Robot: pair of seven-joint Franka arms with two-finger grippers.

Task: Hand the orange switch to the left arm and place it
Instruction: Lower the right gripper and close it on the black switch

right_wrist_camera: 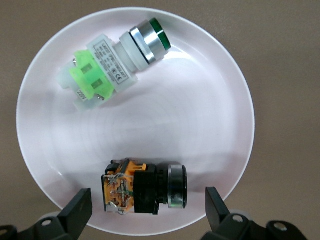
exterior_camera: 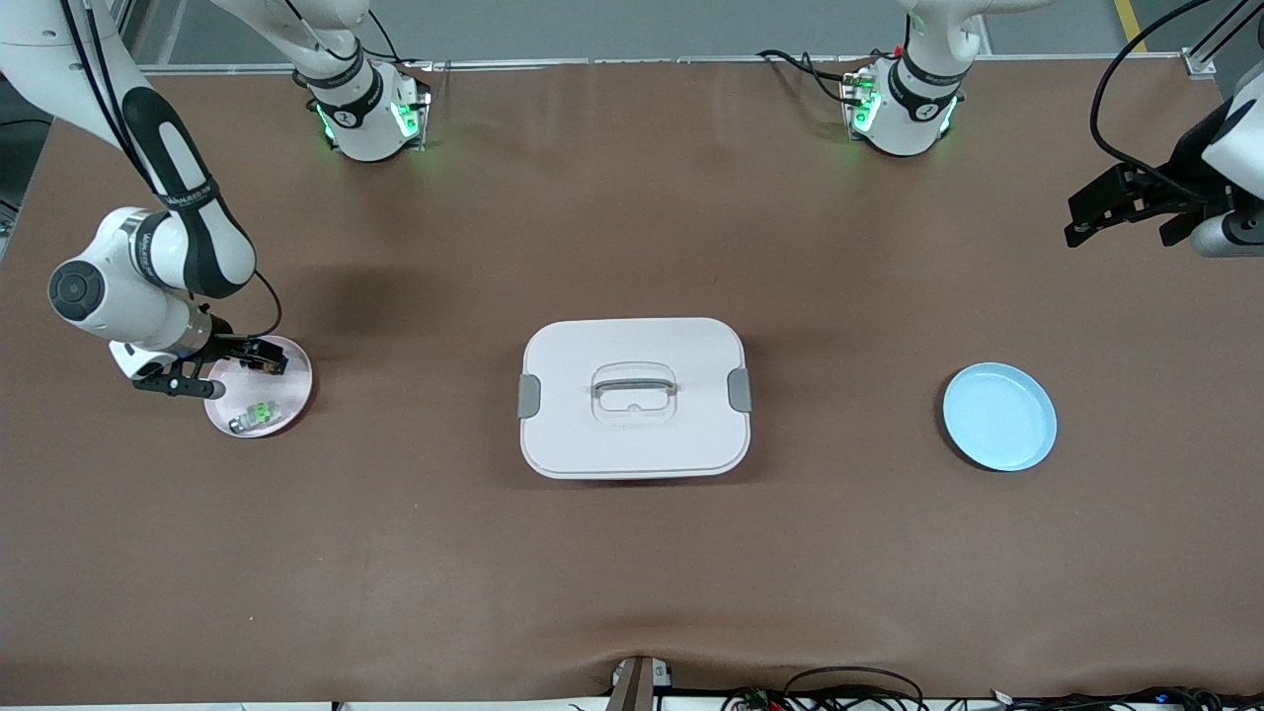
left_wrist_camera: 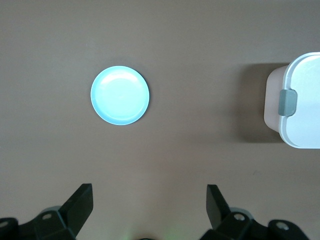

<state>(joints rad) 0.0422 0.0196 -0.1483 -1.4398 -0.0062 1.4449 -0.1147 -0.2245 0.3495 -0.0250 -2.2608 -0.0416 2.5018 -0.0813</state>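
Observation:
The orange switch (right_wrist_camera: 142,187), black with an orange-brown face, lies on its side on a pale pink plate (right_wrist_camera: 200,125). In the front view the plate (exterior_camera: 294,395) is near the right arm's end of the table, and the gripper hides most of the switch. My right gripper (right_wrist_camera: 147,209) is open low over the plate (exterior_camera: 232,373), its fingers on either side of the switch, not touching it. My left gripper (exterior_camera: 1078,219) is open and empty (left_wrist_camera: 149,200), high over bare table at the left arm's end. The white box (exterior_camera: 632,434) stands mid-table, lid shut.
A clear-grey switch with a green top (right_wrist_camera: 115,57) lies on the same pink plate (exterior_camera: 257,415). An empty light blue plate (exterior_camera: 997,415) sits between the box and the left arm's end; it shows in the left wrist view (left_wrist_camera: 120,95), as does the box's corner (left_wrist_camera: 305,125).

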